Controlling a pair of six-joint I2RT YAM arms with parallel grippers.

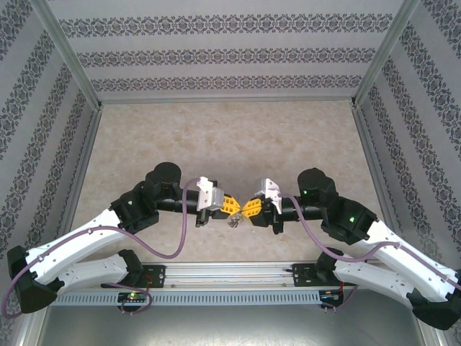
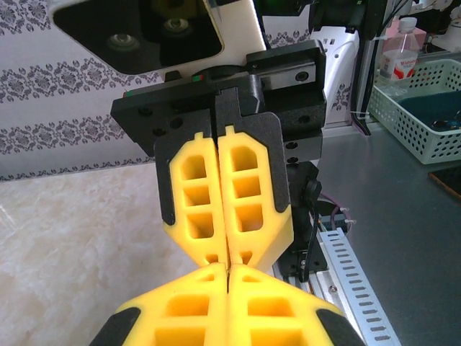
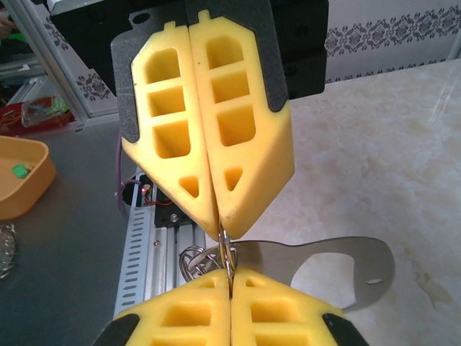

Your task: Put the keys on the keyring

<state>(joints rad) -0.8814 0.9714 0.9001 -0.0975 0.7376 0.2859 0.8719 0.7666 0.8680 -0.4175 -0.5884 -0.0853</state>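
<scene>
- Grippers are met tip to tip above the near middle of the pale table, the left gripper reaching in from the left and the right gripper from the right.
- Left gripper: its yellow fingers are pressed together along the whole seam, and a thin wire ring is seen emerging from between their tips.
- Right gripper: its yellow fingers are likewise pressed flat together, and the same strand of wire runs into their seam — the ring is pinched from both ends.
- The keyring, a flat grey metal loop with an oval opening, is found just beside the two sets of fingertips, held off the table and stretched out over the pale top. Whether the flat loop itself is clamped cannot be told.
- Further coils of wire are seen on the other side of the fingertips, towards the slotted rail.
- From above, the metal is seen as a small grey glint close by the meeting fingertips.
- Off the table, a pale green basket and a bottle stand on a grey surface — well apart from the grippers.
- An orange bowl is seen on grey surface beyond the rail.
</scene>
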